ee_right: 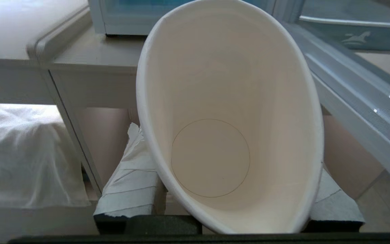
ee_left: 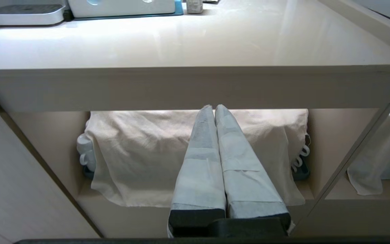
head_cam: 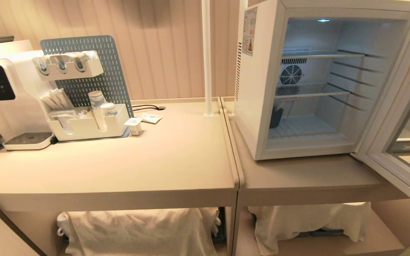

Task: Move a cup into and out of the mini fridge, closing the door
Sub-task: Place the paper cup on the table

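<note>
The mini fridge is sitting on the right-hand counter with its door standing swung out to the right. A white label with a red triangle is showing on its left wall, but the print is too small to read. Inside, two glass shelves are spanning the cabinet, one round fan is sitting at the back, and one lamp is glowing at the top.

On the left counter, a white dispenser is showing "150" on its dark screen. Beside it, one blue pegboard is standing behind a white organiser tray that is holding stacked paper cups. One small foil-lidded tub and one flat sachet are lying just to the right of it. Two pale cloths are draping over things on the lower shelves, one under each counter.

The right gripper, seen only in its wrist view, is pinching the cup, its two wrapped fingers pressing the sides; the cup is empty and is sitting low in front of the right counter, near the open door. The left gripper is hanging in front of the left counter's edge with its taped fingers pressed together on nothing.
</note>
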You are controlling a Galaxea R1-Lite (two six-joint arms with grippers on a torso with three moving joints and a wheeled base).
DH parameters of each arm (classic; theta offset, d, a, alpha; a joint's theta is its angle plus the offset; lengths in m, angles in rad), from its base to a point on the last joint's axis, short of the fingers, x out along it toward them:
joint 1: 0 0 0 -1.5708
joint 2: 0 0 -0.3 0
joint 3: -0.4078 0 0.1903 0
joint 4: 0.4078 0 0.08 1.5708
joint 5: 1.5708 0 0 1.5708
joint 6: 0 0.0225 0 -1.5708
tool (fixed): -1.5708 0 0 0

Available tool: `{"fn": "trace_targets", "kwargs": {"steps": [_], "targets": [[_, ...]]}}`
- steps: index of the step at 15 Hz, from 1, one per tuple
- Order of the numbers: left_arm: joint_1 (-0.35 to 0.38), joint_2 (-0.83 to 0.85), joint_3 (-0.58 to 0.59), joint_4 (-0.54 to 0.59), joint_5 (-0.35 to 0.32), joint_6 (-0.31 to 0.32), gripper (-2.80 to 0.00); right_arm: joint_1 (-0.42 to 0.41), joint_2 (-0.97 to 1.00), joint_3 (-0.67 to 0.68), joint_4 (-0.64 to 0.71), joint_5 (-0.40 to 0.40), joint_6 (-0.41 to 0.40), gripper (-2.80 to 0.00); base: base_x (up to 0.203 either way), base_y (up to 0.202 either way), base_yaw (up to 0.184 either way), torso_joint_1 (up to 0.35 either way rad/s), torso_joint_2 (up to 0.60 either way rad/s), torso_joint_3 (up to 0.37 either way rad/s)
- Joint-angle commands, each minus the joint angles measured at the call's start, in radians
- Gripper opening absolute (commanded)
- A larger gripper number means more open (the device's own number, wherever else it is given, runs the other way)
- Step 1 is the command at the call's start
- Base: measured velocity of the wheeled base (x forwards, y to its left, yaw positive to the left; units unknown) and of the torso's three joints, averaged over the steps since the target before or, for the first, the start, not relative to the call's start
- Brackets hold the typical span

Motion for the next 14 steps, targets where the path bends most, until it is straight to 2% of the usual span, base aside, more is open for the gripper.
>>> {"fn": "trace_targets", "kwargs": {"steps": [1,8,14], "targets": [[0.0,0.001,0.002,-0.001,0.0,0.0,-2.8,-0.001,0.0,0.019,0.001,0.001,0.0,-2.8,0.181,0.136,-0.008,-0.001,-0.01,-0.002],[0.0,0.002,0.002,0.002,0.003,-0.001,-2.8,-0.001,0.0,0.019,0.001,0.001,0.001,-2.8,0.188,0.186,0.0,0.003,0.01,0.002],[0.0,0.002,0.002,0.002,0.003,-0.001,-2.8,-0.001,0.0,0.019,0.001,0.001,0.001,-2.8,0.005,0.008,0.0,0.0,0.0,0.0]]}}
